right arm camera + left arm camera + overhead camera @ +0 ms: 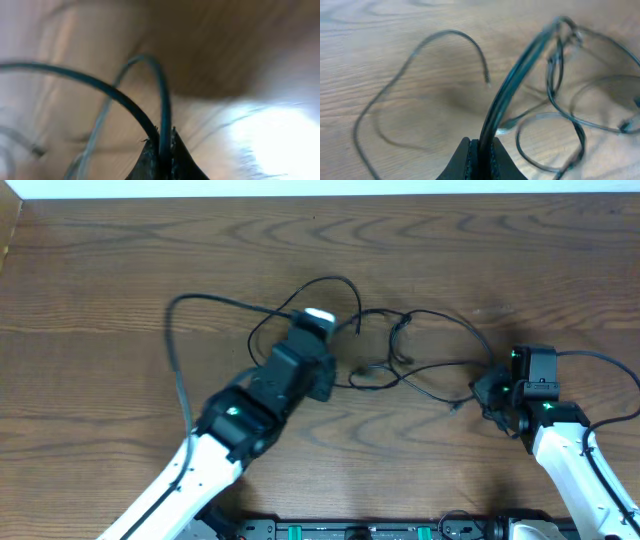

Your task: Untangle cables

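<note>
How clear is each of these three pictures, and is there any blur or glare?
Overhead: sharp except for the blurred left arm, and evenly lit, cables crisp on the table. Left wrist: the pinched cable and others at right are soft. Right wrist: blurred throughout, with white glare at lower right.

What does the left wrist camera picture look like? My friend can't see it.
The left gripper, jaws shut, pinches a dark cable that runs up and away to a tangle of thin looped cables on the right. Another thin cable curves across the wooden table on the left, its loose end near the middle.
</note>
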Available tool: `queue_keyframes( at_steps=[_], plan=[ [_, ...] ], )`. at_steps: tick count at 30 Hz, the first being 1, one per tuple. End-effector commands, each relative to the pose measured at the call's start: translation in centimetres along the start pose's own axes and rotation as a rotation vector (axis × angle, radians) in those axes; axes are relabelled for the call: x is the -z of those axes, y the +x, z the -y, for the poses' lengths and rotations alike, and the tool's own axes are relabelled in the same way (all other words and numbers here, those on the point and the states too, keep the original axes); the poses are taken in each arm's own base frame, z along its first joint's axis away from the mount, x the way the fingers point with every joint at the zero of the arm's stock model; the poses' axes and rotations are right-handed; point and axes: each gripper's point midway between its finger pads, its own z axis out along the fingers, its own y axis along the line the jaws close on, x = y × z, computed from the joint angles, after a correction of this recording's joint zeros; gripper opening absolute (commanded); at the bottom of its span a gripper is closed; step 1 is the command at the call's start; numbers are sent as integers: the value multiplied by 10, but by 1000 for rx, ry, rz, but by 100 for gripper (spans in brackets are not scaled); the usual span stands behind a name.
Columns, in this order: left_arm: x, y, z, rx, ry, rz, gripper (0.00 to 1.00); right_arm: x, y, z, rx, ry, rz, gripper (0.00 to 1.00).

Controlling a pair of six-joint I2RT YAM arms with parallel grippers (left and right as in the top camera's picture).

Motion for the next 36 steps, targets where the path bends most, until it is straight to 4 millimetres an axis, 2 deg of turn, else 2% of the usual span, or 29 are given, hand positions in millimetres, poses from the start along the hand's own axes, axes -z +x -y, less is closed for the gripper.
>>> queue_keyframes(
  at_steps=[1,9,14,17,20,22,23,25,27,28,31,33,35,36],
  plan=[
    [15,-15,-34,146,-84,65,8,5,-26,29,21,154,156,1],
    [21,-10,-69,375,-164,62,8,10,-37,51,-12,243,205,1],
    [24,0,-97,512,-238,40,8,17,-47,75,-78,318,225,1],
    [28,9,-121,680,-306,37,8,20,-52,89,-130,347,223,1],
    [33,21,-141,863,-369,36,8,20,-51,92,-158,342,201,1],
    [35,24,-146,943,-375,37,8,20,-51,92,-165,338,197,2],
    [33,23,-144,956,-349,32,8,19,-50,91,-165,330,191,2],
    [28,16,-128,955,-231,5,8,16,-47,82,-168,286,162,3],
    [24,4,-107,871,-90,-10,8,14,-46,78,-170,262,147,5],
    [24,-13,-79,708,95,-8,8,13,-45,74,-170,245,140,11],
    [36,-29,-32,427,385,10,8,12,-41,70,-172,225,114,16],
    [42,-29,-18,357,472,6,8,11,-39,68,-173,213,102,19],
    [42,-27,-15,330,489,-2,8,10,-39,65,-165,199,96,24],
    [41,-25,-16,319,487,-7,8,10,-39,65,-165,197,95,30]
  ],
)
